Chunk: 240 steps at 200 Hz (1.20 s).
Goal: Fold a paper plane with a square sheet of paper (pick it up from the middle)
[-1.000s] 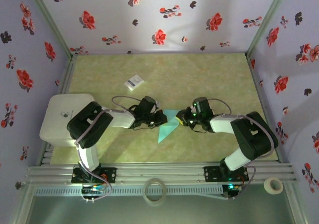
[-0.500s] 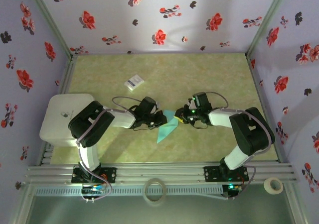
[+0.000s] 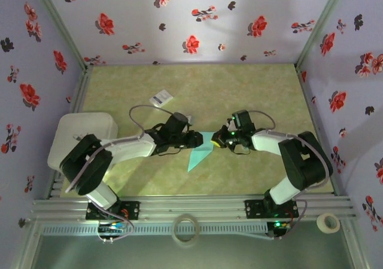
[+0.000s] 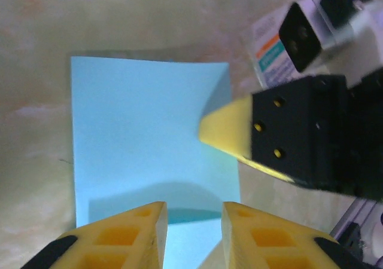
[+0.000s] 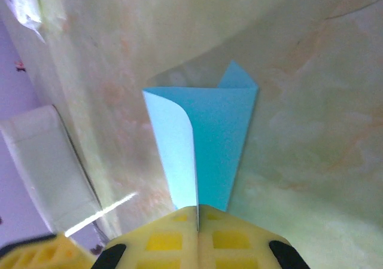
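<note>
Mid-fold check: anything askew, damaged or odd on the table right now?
One flap of the teal paper curls up instead of lying flat, just ahead of where the right fingers pinch it. No tear shows.

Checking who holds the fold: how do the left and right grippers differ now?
The left gripper has jaws apart above the teal paper; the right gripper has jaws shut. The left clamps nothing; the right pinches the paper's edge. Both are yellow-tipped and meet at the paper.
</note>
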{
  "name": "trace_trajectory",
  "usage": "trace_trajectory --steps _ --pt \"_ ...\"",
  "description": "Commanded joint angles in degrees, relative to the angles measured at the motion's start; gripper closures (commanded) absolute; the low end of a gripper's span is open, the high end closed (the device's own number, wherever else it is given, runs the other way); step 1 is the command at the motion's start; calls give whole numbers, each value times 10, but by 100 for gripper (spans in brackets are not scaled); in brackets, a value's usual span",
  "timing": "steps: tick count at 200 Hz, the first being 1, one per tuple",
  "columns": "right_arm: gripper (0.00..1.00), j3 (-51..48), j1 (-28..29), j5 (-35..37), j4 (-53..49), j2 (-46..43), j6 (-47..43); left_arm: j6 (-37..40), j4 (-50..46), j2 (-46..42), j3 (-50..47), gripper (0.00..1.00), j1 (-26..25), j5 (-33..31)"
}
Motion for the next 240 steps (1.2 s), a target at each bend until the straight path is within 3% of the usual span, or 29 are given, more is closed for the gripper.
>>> trace_trajectory --steps 1,59,129,240 --pt "100 -21 -1 30 28 -32 75 87 -97 -9 5 66 -44 -98" --pt "100 -39 -1 36 44 -51 110 142 -147 33 43 52 -136 -217" --pt "99 -35 -1 34 42 -52 110 148 -260 114 130 51 -196 -368" --pt "99 -37 0 34 45 -54 111 139 -264 125 129 66 -211 -396"
